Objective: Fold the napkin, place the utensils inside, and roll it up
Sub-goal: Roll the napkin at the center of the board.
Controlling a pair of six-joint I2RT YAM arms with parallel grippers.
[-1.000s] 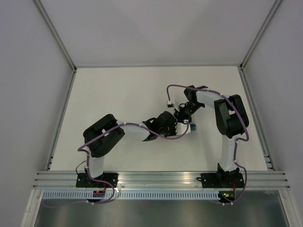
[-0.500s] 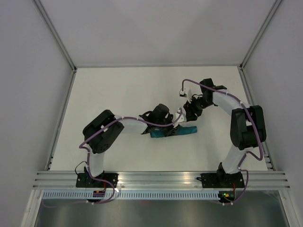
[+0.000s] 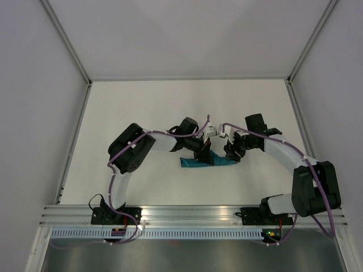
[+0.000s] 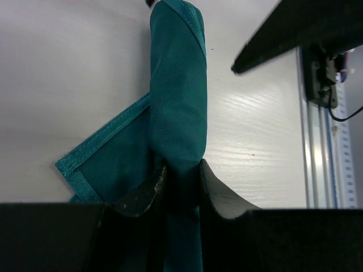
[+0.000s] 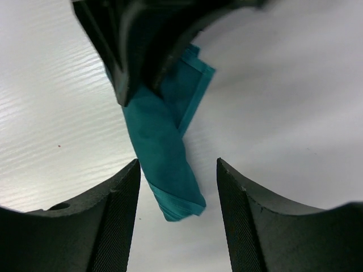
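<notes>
The napkin (image 3: 191, 164) is found near the middle of the counter (image 3: 142, 107), between the two arms, and it is already wound into a narrow tube that lies flat on the surface. The step in hand is therefore judged to be the last one, the rolling up, and it appears nearly complete. One corner of the cloth is seen to stick out flat from the side of the tube, so the roll is not fully closed. The left hand (image 4: 181, 180) is clamped near the middle of the roll, with the cloth squeezed between its two fingers. The right hand (image 5: 178, 175) is held above one end with its jaws apart, and nothing is gripped by it. For the next move, it is judged that the free corner should be tucked or wound in. The roll should be kept tight while this is done, because the matte, woven cloth may spring loose when the clamp is taken away. The things are counted as follows: one napkin, one loose corner, two hands. No knife can be seen in any view. It may be wrapped inside the tube, but this cannot be told.
</notes>
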